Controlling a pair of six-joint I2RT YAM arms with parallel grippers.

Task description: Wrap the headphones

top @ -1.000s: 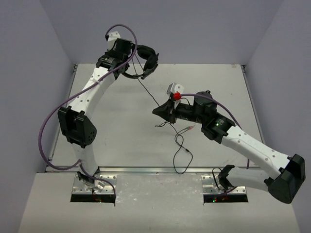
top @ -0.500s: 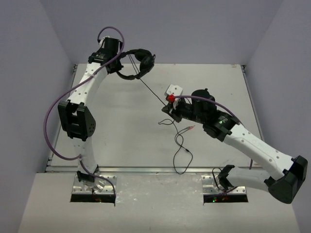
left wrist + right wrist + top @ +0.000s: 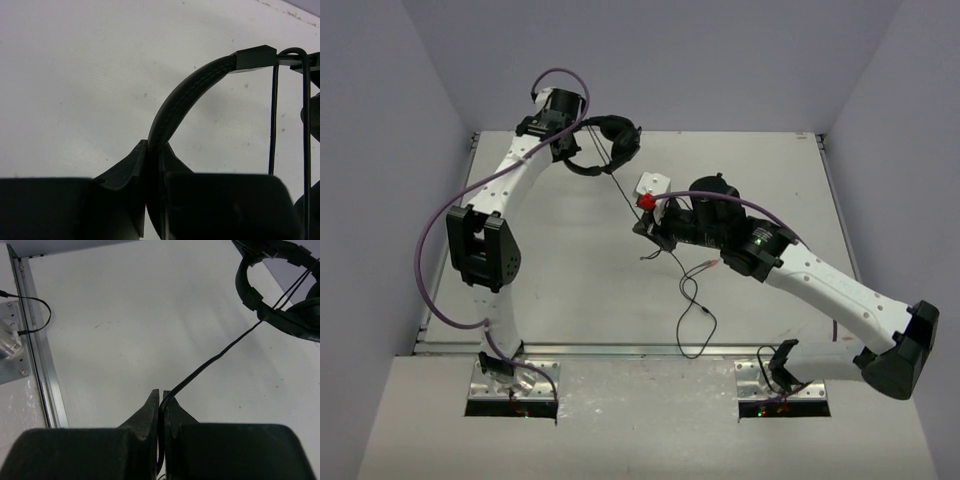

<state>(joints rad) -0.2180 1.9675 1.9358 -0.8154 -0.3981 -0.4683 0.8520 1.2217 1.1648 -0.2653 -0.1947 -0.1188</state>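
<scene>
left tool (image 3: 154, 150) clamped on headphones (image 3: 185, 95) headband, right tool (image 3: 161, 393) pinching cable (image 3: 215, 358), earcups (image 3: 295, 320) partly cropped

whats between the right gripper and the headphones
Just the cable, stretched from the right gripper to the headphones over bare table, seen in the right wrist view.

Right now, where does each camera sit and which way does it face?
Top: overhead, behind the bases, facing down at the table; left arm and right arm show.
Left wrist: looks along left pincer, shut on the headphones.
Right wrist: looks along right pincer, shut on the cable.
All three share the headphones.
</scene>
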